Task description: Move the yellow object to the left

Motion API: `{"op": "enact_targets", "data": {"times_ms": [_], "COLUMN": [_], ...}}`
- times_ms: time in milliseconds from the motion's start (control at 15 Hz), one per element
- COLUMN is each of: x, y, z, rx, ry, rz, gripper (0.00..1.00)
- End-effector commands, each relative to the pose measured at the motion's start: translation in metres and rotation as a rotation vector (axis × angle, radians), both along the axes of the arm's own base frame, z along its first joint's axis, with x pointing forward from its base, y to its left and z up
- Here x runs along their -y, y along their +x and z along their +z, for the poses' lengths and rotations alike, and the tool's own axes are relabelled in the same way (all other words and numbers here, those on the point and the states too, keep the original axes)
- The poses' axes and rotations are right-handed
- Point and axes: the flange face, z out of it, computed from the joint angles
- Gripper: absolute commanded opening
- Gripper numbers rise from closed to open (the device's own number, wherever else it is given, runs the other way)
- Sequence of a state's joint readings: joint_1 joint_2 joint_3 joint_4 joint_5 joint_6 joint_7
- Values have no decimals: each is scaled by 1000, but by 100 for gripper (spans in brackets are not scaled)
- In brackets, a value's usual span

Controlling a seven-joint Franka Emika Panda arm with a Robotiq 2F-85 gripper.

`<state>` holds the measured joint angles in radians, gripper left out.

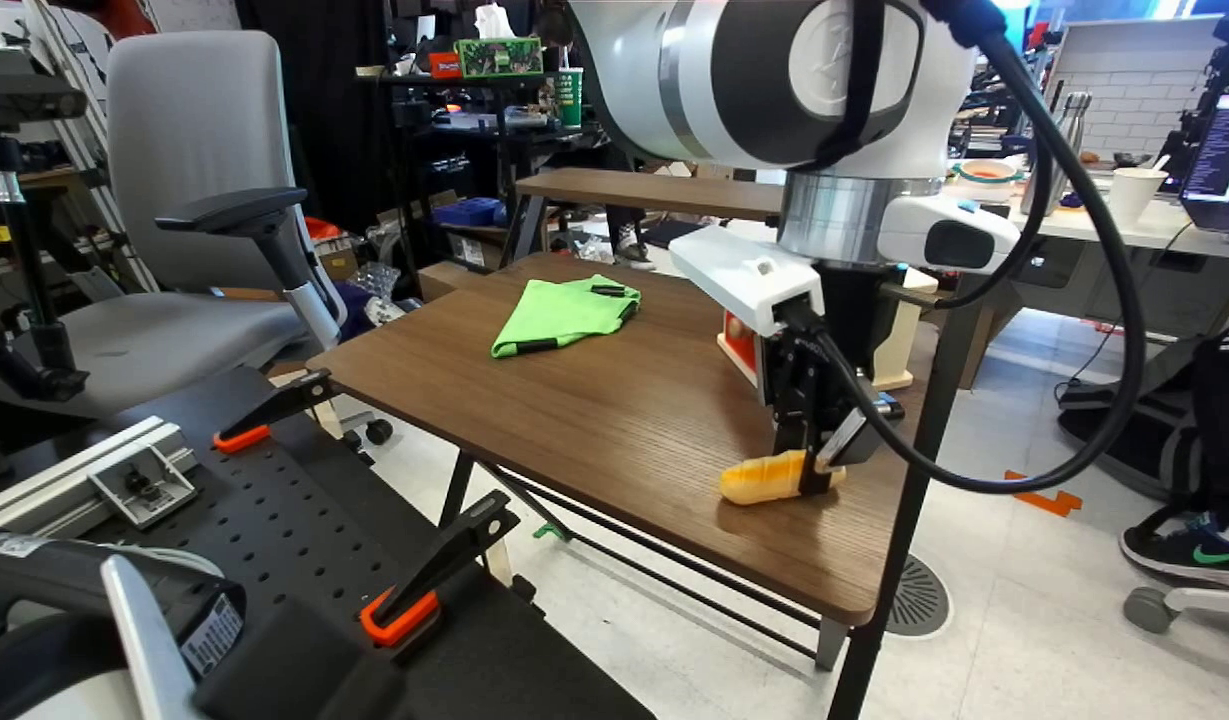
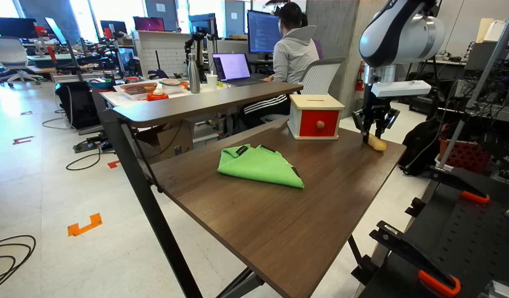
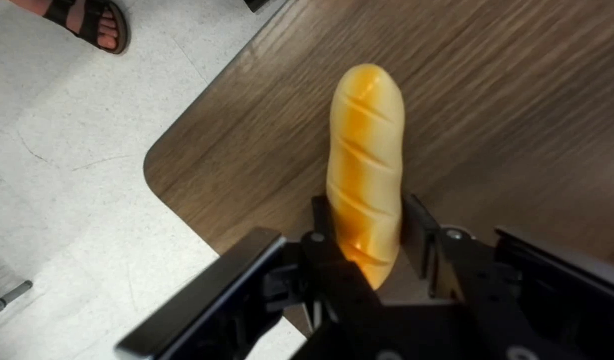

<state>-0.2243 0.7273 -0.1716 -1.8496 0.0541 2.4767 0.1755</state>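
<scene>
The yellow object [image 1: 761,480] is a small bread-like oblong with slanted grooves. It lies at or just above the brown table [image 1: 574,400], near a front corner; whether it touches the surface is unclear. It also shows in an exterior view [image 2: 379,144] and in the wrist view [image 3: 365,145], where it stretches ahead of the jaws. My gripper [image 3: 366,215] has one finger against each long side of it, near one end, and looks shut on it. In both exterior views the gripper [image 1: 817,476] [image 2: 371,138] points down over it. The fingers hide part of its near end.
A red-and-white box [image 2: 319,123] with a knob stands near the gripper, partly hidden by the arm in an exterior view [image 1: 740,340]. A flat green cloth [image 2: 258,166] lies farther along the table. A raised shelf [image 2: 213,103] runs behind. A black bench [image 1: 304,540] with clamps stands alongside.
</scene>
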Motion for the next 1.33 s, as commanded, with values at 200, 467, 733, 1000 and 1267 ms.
{"op": "enact_targets", "data": {"times_ms": [200,467,733,1000,1267], "x": [-23,-69,-131,-208,-266], "y": [-26,-53,-56,-52,-48], "z": [102,159,188,183,166], "rx": [160,176,184,152,105], "ry": [140,149,132,114,47], "rz": [123,271,368,528,671], "gripper": [12,12,12,12,12]}}
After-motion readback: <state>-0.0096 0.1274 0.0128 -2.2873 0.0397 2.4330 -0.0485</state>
